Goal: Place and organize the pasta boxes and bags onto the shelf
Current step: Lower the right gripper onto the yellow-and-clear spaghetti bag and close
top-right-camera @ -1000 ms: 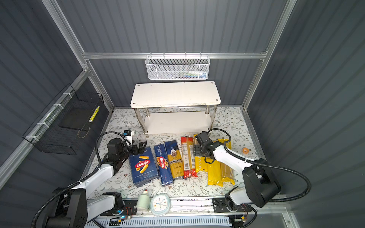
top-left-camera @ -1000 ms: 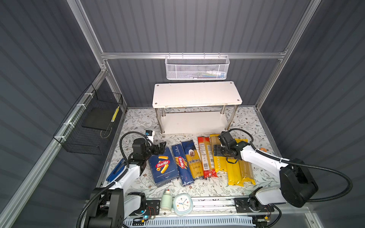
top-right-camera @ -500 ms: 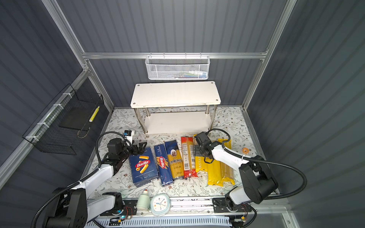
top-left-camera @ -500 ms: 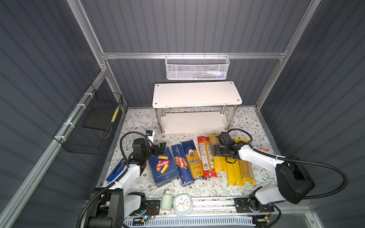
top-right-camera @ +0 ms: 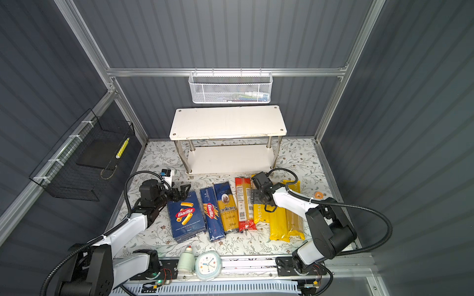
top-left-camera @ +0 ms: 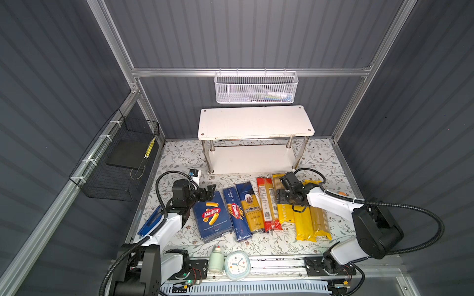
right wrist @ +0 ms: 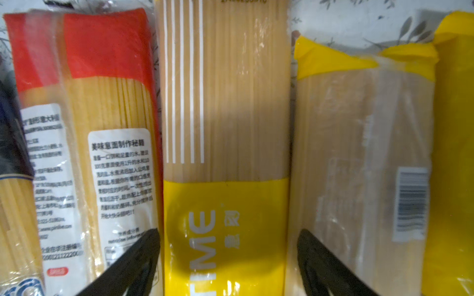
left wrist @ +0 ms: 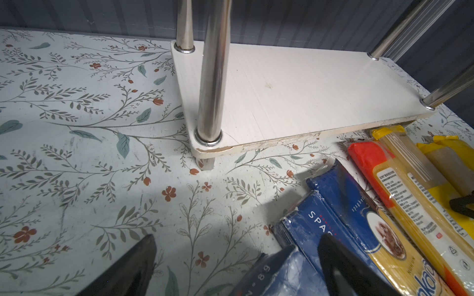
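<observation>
Floral tabletop [top-left-camera: 179, 164], wide-open right end effector [right wrist: 228, 232] astride yellow spaghetti bag [right wrist: 225, 102]

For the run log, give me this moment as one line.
left gripper: open at wide Barilla box corner | right gripper: open, straddling yellow bag | shelf: no pasta yet

Left arm [top-left-camera: 170, 225] and right arm [top-left-camera: 331, 202]: white shells, black joints, black ribbed cables [top-left-camera: 410, 205], black tapered fingers [left wrist: 128, 269]
</observation>
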Available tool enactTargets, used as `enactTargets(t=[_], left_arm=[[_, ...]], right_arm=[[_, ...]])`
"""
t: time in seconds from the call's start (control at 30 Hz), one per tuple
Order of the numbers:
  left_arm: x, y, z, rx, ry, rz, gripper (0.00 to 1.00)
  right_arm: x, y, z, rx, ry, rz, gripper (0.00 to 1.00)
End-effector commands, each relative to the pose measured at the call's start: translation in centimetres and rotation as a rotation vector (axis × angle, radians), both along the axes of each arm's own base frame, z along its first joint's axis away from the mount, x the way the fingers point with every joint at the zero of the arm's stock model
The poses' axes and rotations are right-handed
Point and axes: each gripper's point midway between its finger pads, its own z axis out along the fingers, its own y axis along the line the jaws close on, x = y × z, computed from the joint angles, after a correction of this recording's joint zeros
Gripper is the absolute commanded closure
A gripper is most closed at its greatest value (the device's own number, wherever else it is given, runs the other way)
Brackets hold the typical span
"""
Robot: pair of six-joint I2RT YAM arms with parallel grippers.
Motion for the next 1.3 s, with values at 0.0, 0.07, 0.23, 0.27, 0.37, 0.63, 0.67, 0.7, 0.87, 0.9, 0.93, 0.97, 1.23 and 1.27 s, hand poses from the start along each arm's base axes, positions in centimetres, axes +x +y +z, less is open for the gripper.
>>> enactTargets(t=[0.0,0.07,0.23,0.27,0.37,0.63,0.67,0.7,0.87,0.9,0.93,0.97,1.23,1.27], left_arm=[[0.2,-0.3,0.8,0.016,-0.013,-0.018,0.01],[0.2,-0.2,0.9,0.016,-0.015,-0.015,0.01],[0.3,-0.2,0.8,0.017,-0.011,-0.015,0.01],[0.3,-0.2,0.8,0.018,-0.01,-0.013,0.01],[0.3,-0.1,0.7,0.018,-0.008,-0.009,0.01],[0.4,-0.2,0.7,0.018,-0.005,-0.012,0.01],[0.4,-0.2,0.6,0.018,-0.004,-0.013,0.01],[0.4,-0.2,0.6,0.019,-0.004,-0.011,0.01],[0.4,-0.1,0.6,0.02,-0.004,-0.006,0.01],[0.4,-0.1,0.6,0.02,-0.003,-0.008,0.01],[0.4,-0.1,0.7,0.019,-0.005,-0.009,0.01],[0.4,-0.2,0.7,0.018,-0.005,-0.01,0.01],[0.4,-0.2,0.7,0.019,-0.006,-0.012,0.01],[0.4,-0.2,0.6,0.019,-0.004,-0.012,0.01]], right_arm=[[0.6,0.4,0.4,-0.009,-0.005,0.008,0.16],[0.7,0.6,0.4,-0.002,-0.006,0.009,0.16],[0.6,0.9,0.0,0.009,0.0,0.017,0.16],[0.6,1.0,-0.1,0.008,0.003,0.019,0.17],[0.5,1.2,-0.3,0.004,0.009,0.022,0.17],[-0.1,1.1,-0.8,-0.018,0.026,0.011,0.17],[-0.2,1.1,-1.0,-0.019,0.033,0.012,0.17],[-0.4,1.2,-1.3,-0.016,0.041,0.019,0.17],[-1.3,0.1,-2.3,-0.062,0.065,0.031,0.17],[-1.4,0.0,-2.3,-0.062,0.064,0.031,0.17],[-1.5,-0.1,-2.2,-0.062,0.062,0.028,0.17],[-1.6,-0.2,-2.2,-0.061,0.06,0.022,0.17],[-3.0,-2.2,-2.1,-0.051,0.053,-0.03,0.12],[-3.0,-2.3,-1.9,-0.05,0.047,-0.033,0.11]])
